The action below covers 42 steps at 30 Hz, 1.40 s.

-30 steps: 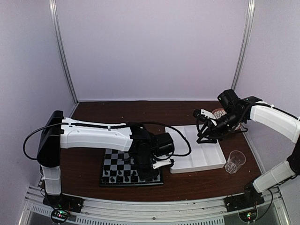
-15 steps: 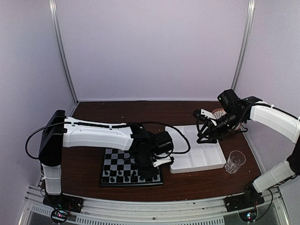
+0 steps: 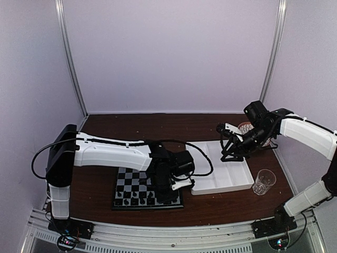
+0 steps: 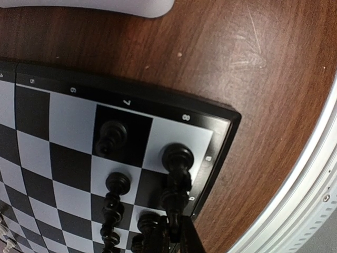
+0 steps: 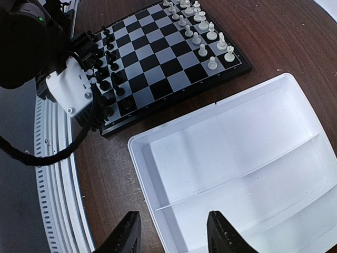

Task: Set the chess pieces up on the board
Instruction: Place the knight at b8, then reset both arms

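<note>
Small white numbers 5, 6, 7 and 8 run along the black rim of the flat black and grey checked chessboard (image 4: 68, 126); the marks down its other rim are too small to read; the board lies on the brown wooden bench (image 4: 253, 63), close to the robot; the tiny black plastic chess pieces (image 4: 112, 138) stand on its near rows and the tiny white plastic chess pieces (image 5: 202, 34) on its far rows; the white left arm (image 3: 105, 154) stretches sideways, bends down at the wrist and points at the board's near right corner; the left fingers (image 4: 171, 237) are pressed together right by a black piece on the corner square, but I cannot tell if they pinch it; beside the board sits the white plastic tray with walls inside (image 5: 221, 158); the white right arm (image 3: 308, 132) reaches in from the right and tips down over it; the right fingers (image 5: 174, 232) are partly open with nothing between them.
</note>
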Each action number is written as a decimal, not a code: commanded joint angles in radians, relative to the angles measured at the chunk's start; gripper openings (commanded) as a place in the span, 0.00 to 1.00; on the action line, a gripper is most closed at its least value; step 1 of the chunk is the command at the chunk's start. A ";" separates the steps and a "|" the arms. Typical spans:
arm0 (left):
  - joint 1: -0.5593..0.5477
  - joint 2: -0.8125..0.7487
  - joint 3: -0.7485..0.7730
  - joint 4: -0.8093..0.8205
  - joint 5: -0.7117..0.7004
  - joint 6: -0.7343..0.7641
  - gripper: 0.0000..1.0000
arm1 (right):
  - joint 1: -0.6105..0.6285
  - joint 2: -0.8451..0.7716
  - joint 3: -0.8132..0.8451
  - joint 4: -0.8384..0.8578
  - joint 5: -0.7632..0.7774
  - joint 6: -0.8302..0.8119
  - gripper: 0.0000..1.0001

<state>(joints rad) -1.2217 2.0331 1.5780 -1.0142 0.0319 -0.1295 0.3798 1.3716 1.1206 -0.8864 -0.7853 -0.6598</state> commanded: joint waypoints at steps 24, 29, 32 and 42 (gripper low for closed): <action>0.026 -0.064 0.041 -0.028 0.049 -0.025 0.28 | -0.005 0.007 -0.006 -0.017 -0.019 -0.018 0.46; 0.039 -0.147 0.102 -0.111 -0.015 -0.020 0.30 | -0.005 0.007 0.007 -0.025 -0.006 -0.009 0.47; 0.102 -0.243 0.086 -0.102 -0.066 -0.021 0.32 | -0.007 -0.005 0.057 -0.051 0.030 -0.007 0.47; 0.436 -0.566 -0.144 0.185 -0.313 0.002 0.53 | -0.077 -0.034 0.160 0.177 0.454 0.353 1.00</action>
<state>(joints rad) -0.8738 1.5543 1.5383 -1.0035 -0.1432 -0.1383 0.3428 1.3365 1.2156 -0.8211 -0.5770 -0.5030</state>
